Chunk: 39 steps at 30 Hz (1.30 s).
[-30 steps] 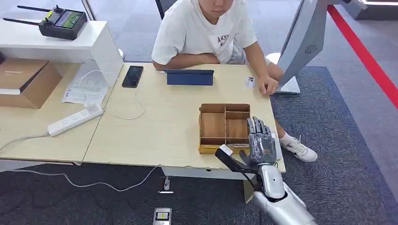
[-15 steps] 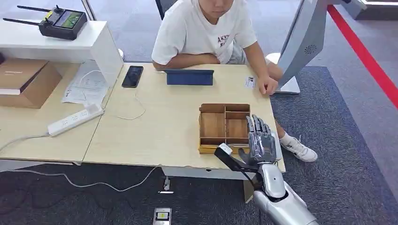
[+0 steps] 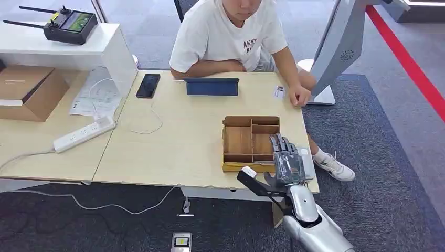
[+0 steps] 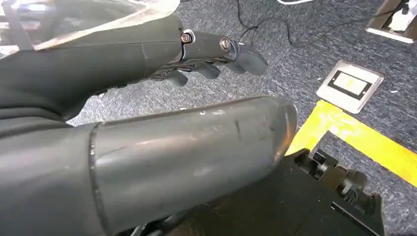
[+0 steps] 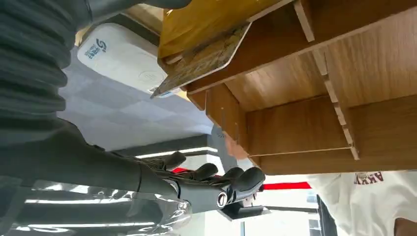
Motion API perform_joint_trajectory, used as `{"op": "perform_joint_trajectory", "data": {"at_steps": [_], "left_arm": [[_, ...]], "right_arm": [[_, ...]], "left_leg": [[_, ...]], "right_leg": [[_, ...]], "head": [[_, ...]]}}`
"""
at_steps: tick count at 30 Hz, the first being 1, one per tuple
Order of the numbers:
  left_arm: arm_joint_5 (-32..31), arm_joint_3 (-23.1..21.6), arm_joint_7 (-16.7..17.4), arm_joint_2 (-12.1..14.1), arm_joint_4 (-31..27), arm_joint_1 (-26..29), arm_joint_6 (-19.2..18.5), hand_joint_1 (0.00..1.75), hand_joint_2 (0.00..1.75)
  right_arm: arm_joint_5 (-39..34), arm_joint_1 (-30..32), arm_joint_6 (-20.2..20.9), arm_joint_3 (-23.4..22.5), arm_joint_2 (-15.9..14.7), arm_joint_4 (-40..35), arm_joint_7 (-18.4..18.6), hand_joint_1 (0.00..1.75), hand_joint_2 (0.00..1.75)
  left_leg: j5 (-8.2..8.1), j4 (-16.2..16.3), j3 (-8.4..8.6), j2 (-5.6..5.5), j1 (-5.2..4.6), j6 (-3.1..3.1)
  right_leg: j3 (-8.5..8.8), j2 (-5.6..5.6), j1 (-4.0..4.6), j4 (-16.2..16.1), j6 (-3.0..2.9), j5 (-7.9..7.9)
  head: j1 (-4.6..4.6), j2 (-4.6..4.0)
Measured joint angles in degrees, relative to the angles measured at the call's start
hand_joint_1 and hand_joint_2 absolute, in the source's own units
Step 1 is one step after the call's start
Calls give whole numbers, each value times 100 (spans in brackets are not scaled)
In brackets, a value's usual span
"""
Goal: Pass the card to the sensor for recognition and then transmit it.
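Where the right wrist view looks along the wooden tray [image 3: 251, 122], the card [image 5: 201, 59] appears as a thin patterned plate, tilted, its edge against the tray's outer wall on the side nearest the sensor. The sensor [image 5: 123, 56], a white rounded-corner reader with a printed logo, lies flat on the table [image 3: 173, 142] just beside the tray. The right hand [image 3: 287, 160] hovers over the tray's right compartments with its fingers [image 5: 231, 179] stretched out straight, close together, nothing between them, close to the card. The thumb does not touch the card.

The left hand [image 4: 147, 54] hangs over grey carpet, fingers loosely extended and holding nothing; a floor socket [image 4: 350, 84] and a yellow floor stripe [image 4: 354, 140] lie below it.

At the table's far side a seated person [image 3: 225, 31] in a white T-shirt rests one hand [image 3: 300, 96] on the corner, beside a small white label [image 3: 279, 92]. A blue tablet [image 3: 212, 86] and a black phone [image 3: 148, 85] lie further left. A white power strip [image 3: 84, 134] sits near the left edge.
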Motion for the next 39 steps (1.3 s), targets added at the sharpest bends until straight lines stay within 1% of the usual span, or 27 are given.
{"op": "perform_joint_trajectory", "data": {"at_steps": [19, 20, 21, 22, 23, 24, 29, 39], "left_arm": [[0, 0, 0, 0, 0, 4, 4, 0, 0], [-2, 0, 0, 0, 0, 4, 4, 0, 0], [0, 0, 0, 0, 0, 4, 4, 0, 0], [0, 0, 0, 0, 0, 4, 4, 0, 0], [0, 0, 0, 0, 0, 4, 4, 0, 0], [0, 0, 0, 0, 0, 4, 4, 0, 0], [0, 0, 2, 2, 0, 5, 4, 0, 0], [0, 0, 13, 2, 0, 6, 2, 0, 0]], "right_arm": [[-61, 5, 9, 39, 2, 50, -4, 0, 175], [-61, 6, 18, 44, 2, 55, -4, 26, 175], [-61, 6, 28, 46, 2, 61, -4, 40, 175], [-68, 6, 59, 50, 2, 63, -4, 150, 175], [-74, 6, 91, 52, 2, 70, -4, 168, 175], [-85, 6, 129, 57, 2, 85, -2, 175, 175], [-122, 10, 247, 70, 0, 92, 13, 175, 175], [-125, 4, 286, 70, 0, 90, 46, 175, 175]], "left_leg": [[0, 0, 0, 0, 0, 0], [0, 0, 0, 0, 0, 0], [0, 0, 0, 0, 0, 0], [0, 0, 0, 0, 0, 0], [0, 0, 0, 0, 0, 0], [0, 0, 0, 0, 0, 0], [0, 0, 0, 0, 0, 0], [0, 0, 0, 0, 0, 0]], "right_leg": [[0, 0, 0, 0, 0, 0], [0, 0, 0, 0, 0, 0], [0, 0, 0, 0, 0, 0], [0, 0, 0, 0, 0, 0], [0, 0, 0, 0, 0, 0], [0, 0, 0, 0, 0, 0], [0, 0, 0, 0, 0, 0], [0, 0, 0, 0, 0, 0]], "head": [[0, 0], [0, 0], [0, 0], [0, 0], [0, 0], [0, 0], [0, 0], [0, 0]]}}
